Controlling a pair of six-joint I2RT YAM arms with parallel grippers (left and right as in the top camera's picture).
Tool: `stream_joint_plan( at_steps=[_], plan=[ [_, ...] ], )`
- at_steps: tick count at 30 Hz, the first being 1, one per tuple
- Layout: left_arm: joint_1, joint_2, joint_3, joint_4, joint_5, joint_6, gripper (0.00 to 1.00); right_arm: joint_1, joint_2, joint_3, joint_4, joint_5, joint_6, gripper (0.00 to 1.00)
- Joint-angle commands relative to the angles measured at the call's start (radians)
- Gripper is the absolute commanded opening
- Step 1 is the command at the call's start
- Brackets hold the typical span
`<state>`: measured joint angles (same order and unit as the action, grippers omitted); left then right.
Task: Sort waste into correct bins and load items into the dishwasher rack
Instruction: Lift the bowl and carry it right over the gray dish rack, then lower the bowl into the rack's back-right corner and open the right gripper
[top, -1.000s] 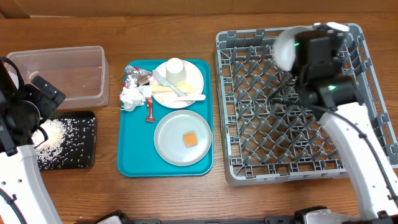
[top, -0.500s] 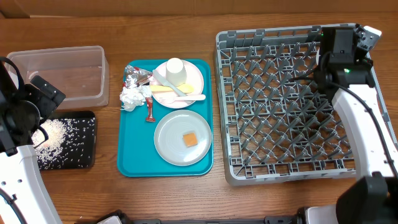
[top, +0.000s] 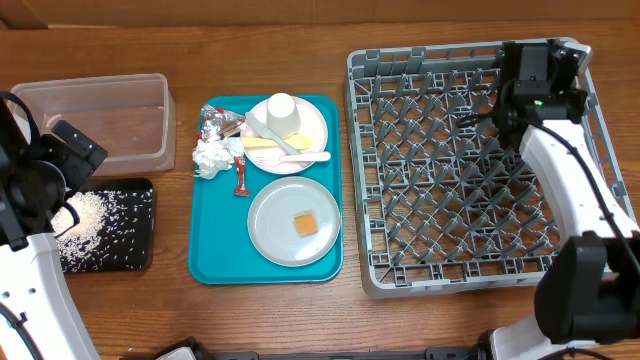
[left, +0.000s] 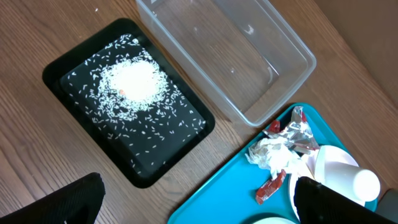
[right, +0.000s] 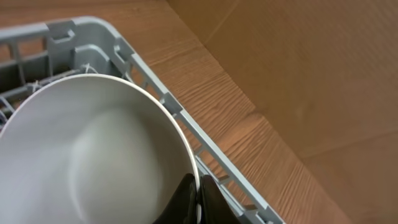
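Pinching small white bowl (right: 93, 162) at its rim, right claw (right: 196, 198) pressed together on it | bowl over dishwasher rack (right: 143, 74) far corner | likely light, rigid, glossy: thin-rim hold may slip or pivot | left claw (left: 199, 208) spread, empty, near black tray (left: 56, 70)

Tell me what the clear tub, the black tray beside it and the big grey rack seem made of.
Clear rectangular tub: likely thin plastic, glossy; the wood shows through its walls. Shallow black rectangular tray: probably plastic, matte to satin, rounded moulded corners. Large square grey lattice rack: apparently rigid moulded plastic, dull finish, uniform pegs and ribs.
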<state>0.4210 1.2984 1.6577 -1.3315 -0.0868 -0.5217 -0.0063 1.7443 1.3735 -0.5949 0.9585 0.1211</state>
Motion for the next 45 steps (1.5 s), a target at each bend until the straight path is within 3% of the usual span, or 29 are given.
stream_joint_plan(
  at_steps=[1, 19, 23, 28, 30, 34, 37, 41, 43, 45],
  plan=[
    [0.004, 0.004, 0.017, 0.007, 0.013, -0.011, 1.0, 0.032, 0.023, 0.021, 0.026, 0.06, -0.082, 0.04],
    [0.004, 0.004, 0.017, 0.008, 0.013, -0.01, 1.0, 0.145, 0.112, 0.02, 0.04, 0.141, -0.148, 0.05],
    [0.004, 0.004, 0.017, 0.008, 0.013, -0.01, 1.0, 0.19, 0.112, 0.02, 0.04, 0.14, -0.148, 0.28],
    [0.004, 0.004, 0.017, 0.008, 0.013, -0.01, 1.0, 0.268, 0.109, 0.022, 0.034, 0.106, -0.113, 0.37],
    [0.004, 0.004, 0.017, 0.008, 0.013, -0.01, 1.0, 0.299, 0.106, 0.032, -0.003, 0.046, -0.063, 0.39],
    [0.004, 0.004, 0.017, 0.008, 0.013, -0.01, 1.0, 0.309, 0.104, 0.138, -0.197, -0.122, 0.179, 0.45],
    [0.004, 0.004, 0.017, 0.007, 0.013, -0.01, 1.0, 0.238, 0.104, 0.276, -0.352, -0.374, 0.274, 0.53],
    [0.004, 0.004, 0.017, 0.001, 0.013, -0.01, 1.0, 0.103, 0.104, 0.432, -0.501, -0.626, 0.321, 0.54],
    [0.004, 0.004, 0.017, 0.001, 0.013, -0.01, 1.0, 0.04, 0.104, 0.478, -0.542, -0.728, 0.32, 0.49],
    [0.004, 0.004, 0.017, 0.001, 0.014, -0.01, 1.0, -0.015, 0.104, 0.485, -0.548, -0.821, 0.295, 0.33]
  ],
)
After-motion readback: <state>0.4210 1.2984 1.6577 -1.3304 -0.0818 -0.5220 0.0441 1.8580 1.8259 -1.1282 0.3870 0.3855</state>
